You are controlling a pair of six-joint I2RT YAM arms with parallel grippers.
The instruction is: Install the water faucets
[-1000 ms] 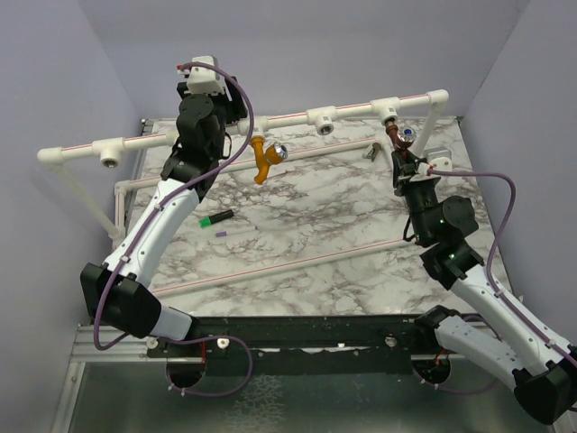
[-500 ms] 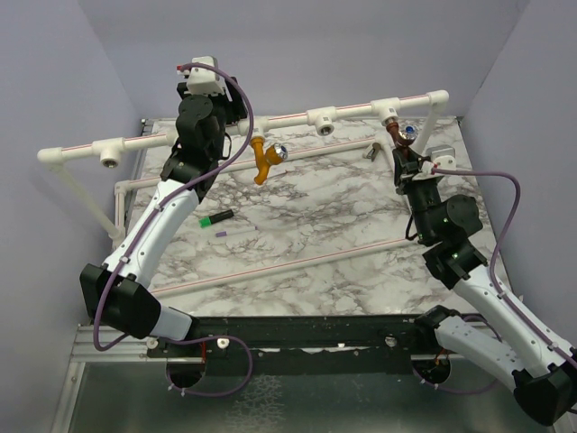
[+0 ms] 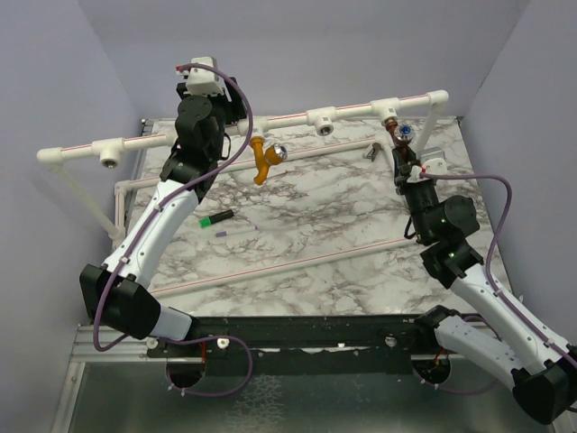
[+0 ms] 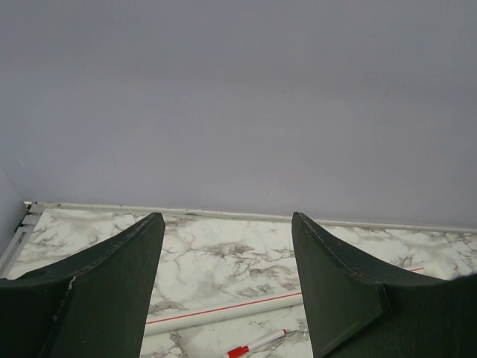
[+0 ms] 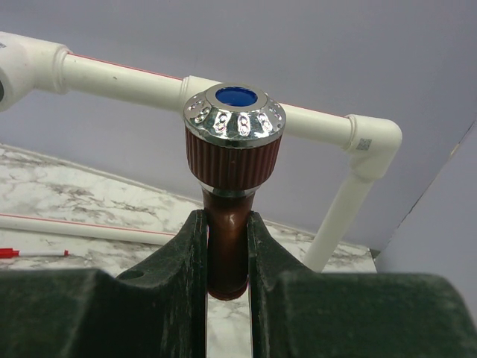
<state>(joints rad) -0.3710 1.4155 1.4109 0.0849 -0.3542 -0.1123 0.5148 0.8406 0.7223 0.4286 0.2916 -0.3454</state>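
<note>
The dark reddish-brown faucet [image 3: 396, 137] stands under a white T-fitting [image 3: 389, 110] at the back right, its silver knob [image 5: 234, 115] capped in blue. My right gripper [image 3: 402, 162] is shut on its spout [image 5: 227, 253], one finger on each side. The orange-yellow faucet [image 3: 263, 160] hangs from the white pipe rail [image 3: 288, 117], its shiny knob [image 3: 280, 152] pointing right. My left gripper [image 3: 236, 110] sits just left of it at rail height. In the left wrist view that gripper [image 4: 223, 216] stands open with marble, a pipe and a marker showing between its fingers [image 4: 119, 283].
A green marker [image 3: 216, 218] lies on the marble table [image 3: 325, 216]. A red-capped marker [image 4: 257, 343] lies beside it, and a loose pipe [image 4: 223, 312] lies at the back. More T-fittings [image 3: 322, 119] sit along the rail. A long loose pipe [image 3: 288, 264] crosses the table's front part.
My right wrist has turned a little while still clamped on the reddish-brown faucet. The left arm and the orange-yellow faucet have not moved.
</note>
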